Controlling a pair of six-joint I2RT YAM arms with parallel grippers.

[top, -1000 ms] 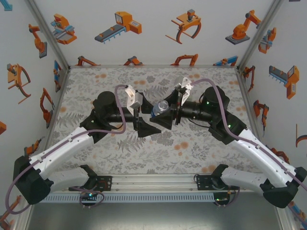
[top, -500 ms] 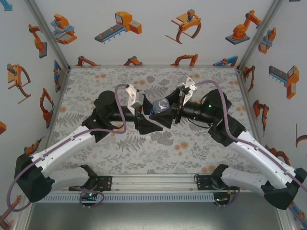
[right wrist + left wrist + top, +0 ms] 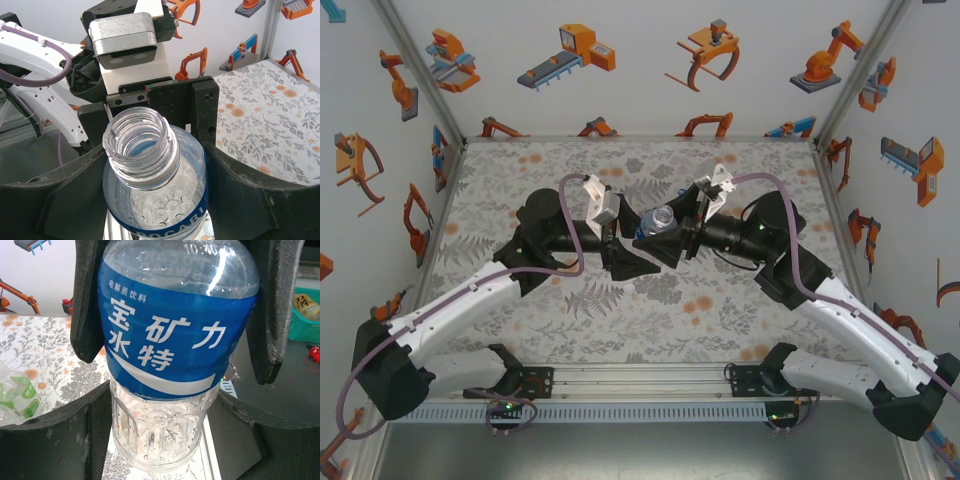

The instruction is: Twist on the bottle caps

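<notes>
While the right gripper (image 3: 152, 162) clamps the blue-labelled bottle (image 3: 150, 200) by its label, above the floral table (image 3: 520, 170), the left gripper (image 3: 162, 412) brackets the ribbed base. Its fingers (image 3: 97, 435) sit hard beside the plastic, but I cannot tell whether they press it. The bottle looks colourless inside, with droplets on its wall, and its neck (image 3: 141, 140) is open with the threads bare.

The right wrist view gives that open mouth and the left arm's grey camera module (image 3: 125, 42) behind it. The left wrist view gives the label's white characters. It also shows a crumpled green-labelled bottle (image 3: 15, 397) on the table at left, and a teal basket (image 3: 300, 325) at right holding a brown-labelled item (image 3: 306, 305).
</notes>
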